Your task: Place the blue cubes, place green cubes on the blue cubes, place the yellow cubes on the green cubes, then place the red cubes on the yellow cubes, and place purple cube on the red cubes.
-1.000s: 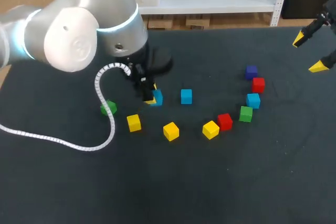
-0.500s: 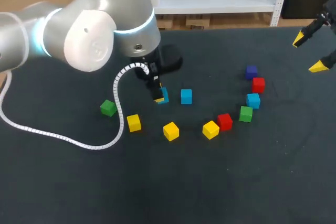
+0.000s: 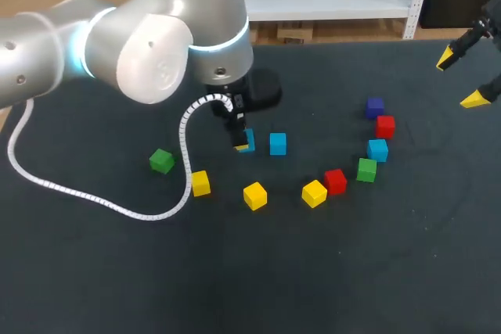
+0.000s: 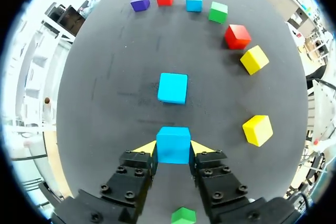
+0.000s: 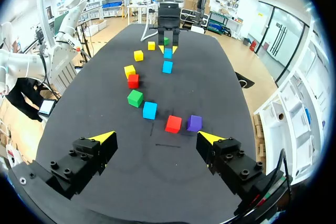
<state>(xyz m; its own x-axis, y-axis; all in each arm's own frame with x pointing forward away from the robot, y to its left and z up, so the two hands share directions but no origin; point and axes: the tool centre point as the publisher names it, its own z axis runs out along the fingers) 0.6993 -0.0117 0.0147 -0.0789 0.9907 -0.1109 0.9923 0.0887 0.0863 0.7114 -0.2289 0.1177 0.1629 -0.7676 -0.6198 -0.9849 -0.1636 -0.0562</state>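
In the last second my left gripper (image 4: 173,148) has carried its blue cube (image 4: 173,144) sideways across the table (image 3: 352,271). It went away from the lone green cube (image 3: 162,161) and toward the second blue cube (image 4: 172,88). The two blues now sit near each other with a gap between. I read that as the base row being gathered, so the task is at its first layer, with nothing stacked yet. My yellow fingertips press two opposite faces of the cube in a firm pinch. I can't quite tell from here whether the cube is lifted or skimming the mat.

The cubes are small, hard-looking blocks with flat faces, crisp edges and even, matte colour. The tabletop is a dark, faintly fuzzy mat. Past the second blue, the others lie in a loose arc: yellow cubes (image 4: 258,130), a red cube (image 4: 237,36), and farthest the purple cube (image 4: 139,2). My right gripper (image 5: 157,137) hangs spread wide and empty over the table's far corner, well apart from the cubes.
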